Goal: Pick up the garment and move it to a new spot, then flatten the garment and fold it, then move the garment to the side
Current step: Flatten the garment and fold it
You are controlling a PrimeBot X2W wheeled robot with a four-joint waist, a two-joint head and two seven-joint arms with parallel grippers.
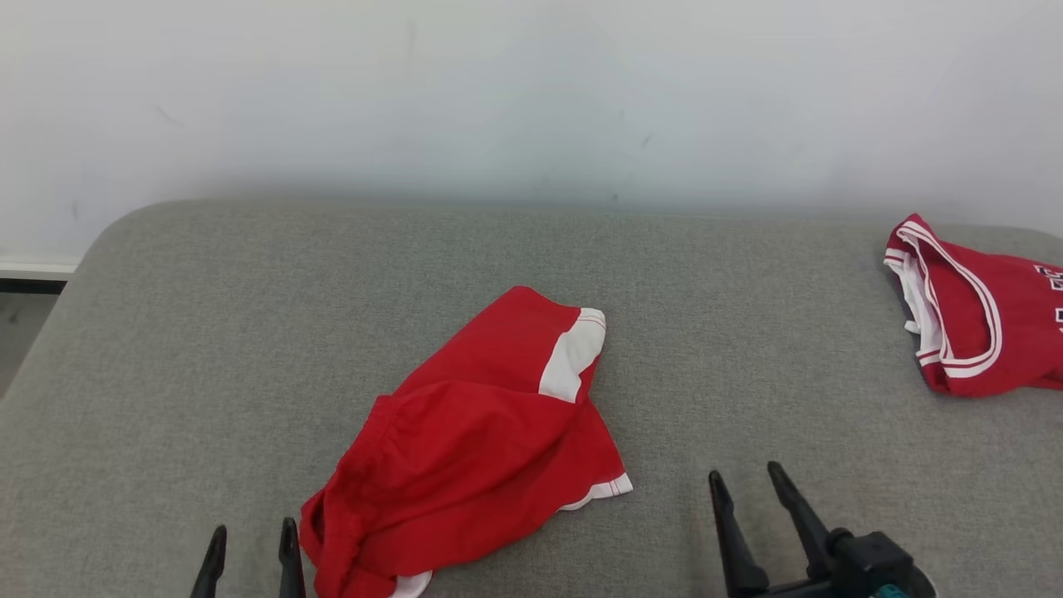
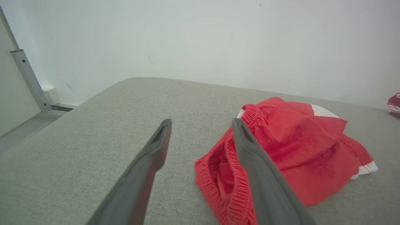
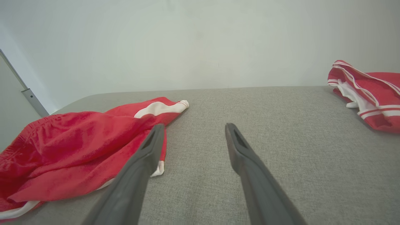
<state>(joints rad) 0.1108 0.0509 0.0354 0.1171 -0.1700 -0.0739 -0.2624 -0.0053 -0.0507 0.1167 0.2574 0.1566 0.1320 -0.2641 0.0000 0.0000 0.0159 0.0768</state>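
Left gripper (image 1: 253,531): fingers apart, holding nothing, just beside the elastic waistband of the garment (image 1: 473,432). This is a crumpled pair of red soft-fabric shorts with white panels, lying mid-surface on the grey woven cushion (image 1: 249,316). Right gripper (image 1: 744,472): also spread and empty. A red jersey (image 1: 988,324) with striped trim lies at far right; its lettering is cut off and unreadable.
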